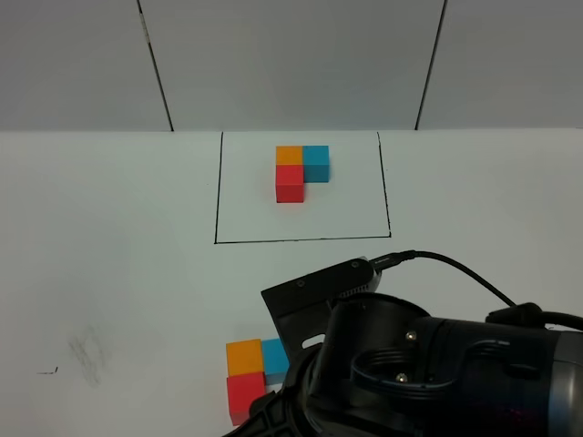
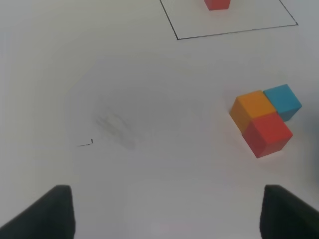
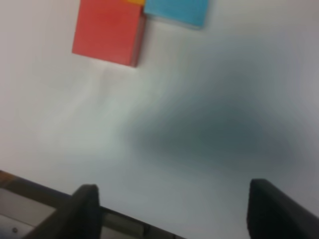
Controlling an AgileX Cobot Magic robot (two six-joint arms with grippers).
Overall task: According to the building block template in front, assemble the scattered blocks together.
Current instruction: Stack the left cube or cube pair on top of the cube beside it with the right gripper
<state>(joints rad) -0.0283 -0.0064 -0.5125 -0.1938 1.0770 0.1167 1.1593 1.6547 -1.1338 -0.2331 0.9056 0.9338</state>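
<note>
Right gripper [image 3: 169, 209], jaws parted and holding nothing, hung just right of the blocks [image 1: 255, 369], which sat joined in an L on the near desk [image 1: 109, 273], matching the far building block template [image 1: 301, 173]; left gripper [image 2: 164, 214] stood wide, empty.

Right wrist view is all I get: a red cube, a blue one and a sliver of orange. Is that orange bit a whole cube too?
Observer: Yes. The orange cube is the same size as the other two. It touches the red cube and the blue cube, and the three form an L.
Operator: Is there a pattern to copy somewhere?
Observer: Yes. Farther back, the template shows the same three colours in an L inside a black drawn rectangle.
Operator: What about the other arm?
Observer: The left gripper is open and holds nothing. It is apart from the cubes.
</note>
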